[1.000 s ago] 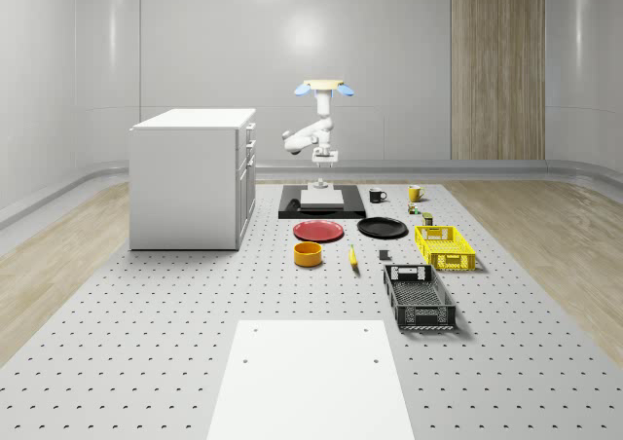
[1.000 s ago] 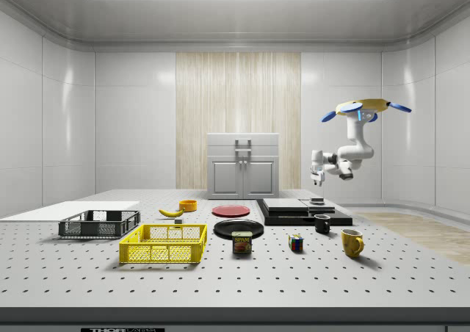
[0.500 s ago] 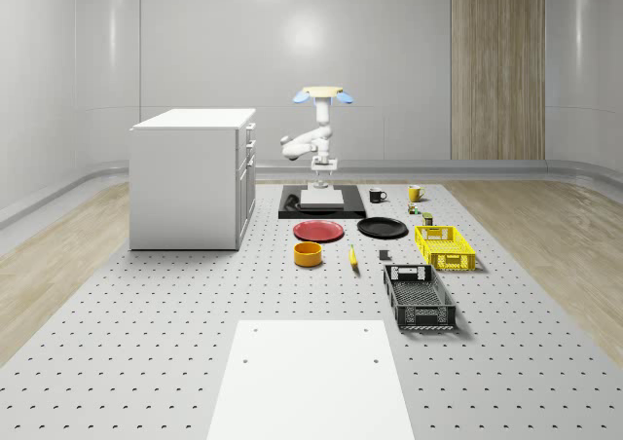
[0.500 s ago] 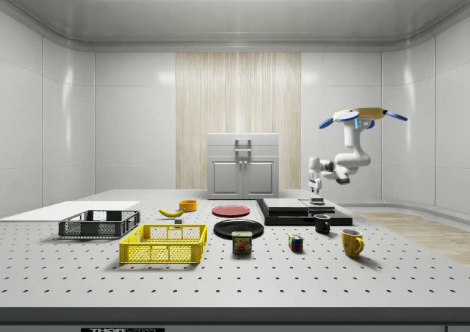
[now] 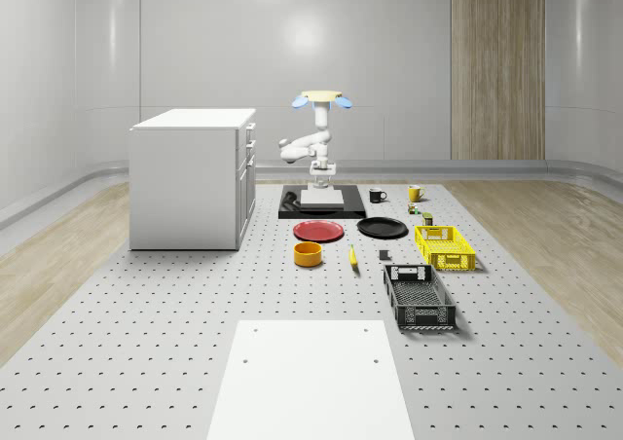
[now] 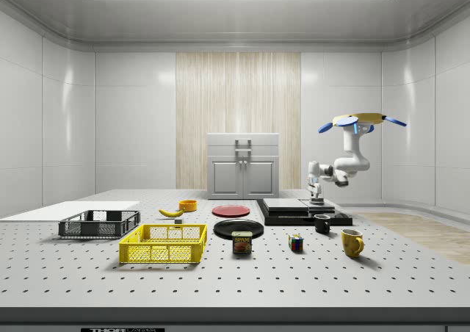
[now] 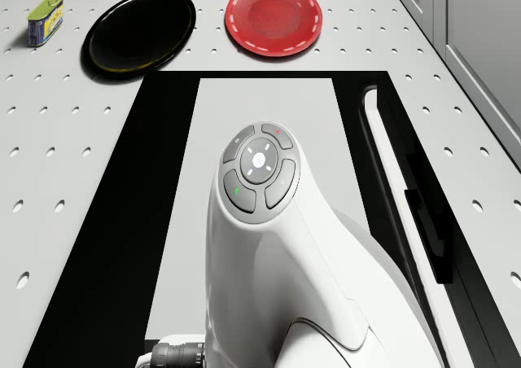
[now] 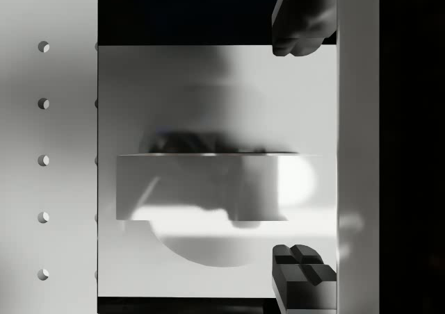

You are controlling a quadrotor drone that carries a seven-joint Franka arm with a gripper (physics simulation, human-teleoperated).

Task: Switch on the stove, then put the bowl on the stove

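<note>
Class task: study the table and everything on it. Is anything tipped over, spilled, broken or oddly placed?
Nothing stands out. The bowl, plates and crates sit flat and upright on the table; the drone hovers over the stove.

The white arm (image 7: 277, 254) hangs over the stove (image 7: 122, 246); beyond it lie a black plate (image 7: 140, 31) and a red plate (image 7: 273, 16).

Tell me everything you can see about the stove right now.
The stove is a flat black slab with a pale grey rectangular cooking plate on top, lying on the perforated table beside the white cabinet. A long black bar runs along one edge in the drone view. The drone hovers above its far end, and the open gripper hangs close over the plate. Nothing rests on it; the bowl sits apart, beyond the red plate.
</note>
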